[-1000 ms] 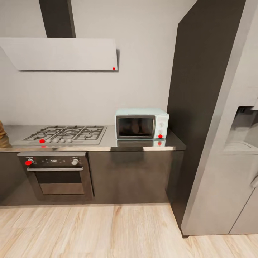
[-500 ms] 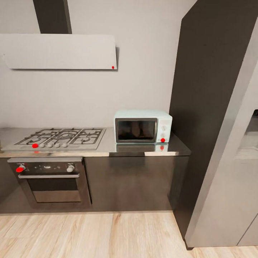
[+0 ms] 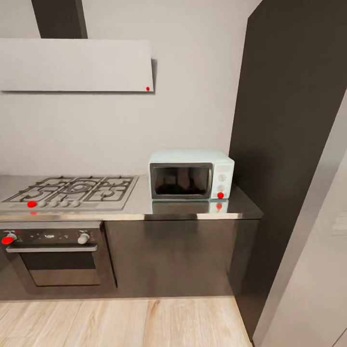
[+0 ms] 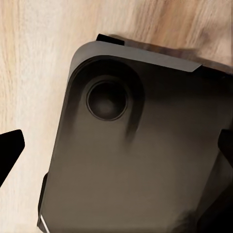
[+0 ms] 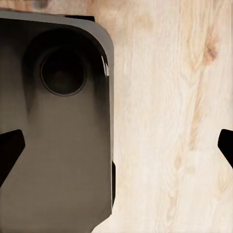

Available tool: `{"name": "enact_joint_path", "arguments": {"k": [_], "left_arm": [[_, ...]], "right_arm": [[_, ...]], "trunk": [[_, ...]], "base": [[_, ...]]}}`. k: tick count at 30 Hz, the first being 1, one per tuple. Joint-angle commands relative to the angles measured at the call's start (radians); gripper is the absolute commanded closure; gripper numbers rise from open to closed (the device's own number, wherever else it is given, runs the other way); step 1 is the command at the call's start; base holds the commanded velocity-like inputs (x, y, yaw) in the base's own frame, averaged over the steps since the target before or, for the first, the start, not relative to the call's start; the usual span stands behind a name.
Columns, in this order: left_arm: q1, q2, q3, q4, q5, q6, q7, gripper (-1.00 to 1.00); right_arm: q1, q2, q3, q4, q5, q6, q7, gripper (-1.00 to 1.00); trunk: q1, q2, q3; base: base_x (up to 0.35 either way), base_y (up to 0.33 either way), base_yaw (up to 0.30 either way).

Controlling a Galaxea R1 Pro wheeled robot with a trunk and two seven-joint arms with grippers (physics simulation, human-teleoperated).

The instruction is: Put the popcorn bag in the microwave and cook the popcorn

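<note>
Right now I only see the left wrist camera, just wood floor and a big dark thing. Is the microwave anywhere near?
Observer: Yes. In the head view the microwave sits on the countertop, across the floor ahead of you.
Operator: Is it open?
Observer: No, its dark glass door is shut.
Operator: What's beside it?
Observer: A steel gas hob lies to its left, and a tall dark cabinet stands to its right.
Operator: Anything under the hob?
Observer: A black built-in oven, set into the dark cabinet fronts.
</note>
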Motion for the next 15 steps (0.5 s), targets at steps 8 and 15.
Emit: {"name": "enact_joint_path", "arguments": {"k": [8,15], "left_arm": [[0.0,0.0,0.003,0.0,0.002,-0.002,0.0,-1.0],[0.0,-0.001,0.003,0.0,0.002,-0.003,0.0,-1.0]], "right_arm": [[0.0,0.0,-0.001,0.001,-0.007,-0.003,-0.003,-1.0],[0.0,0.001,-0.001,0.001,-0.004,-0.003,-0.003,-1.0]], "trunk": [[0.0,0.0,-0.001],[0.0,0.0,-0.001]], "base": [[0.005,-0.002,-0.114],[0.0,0.0,-0.182]]}}
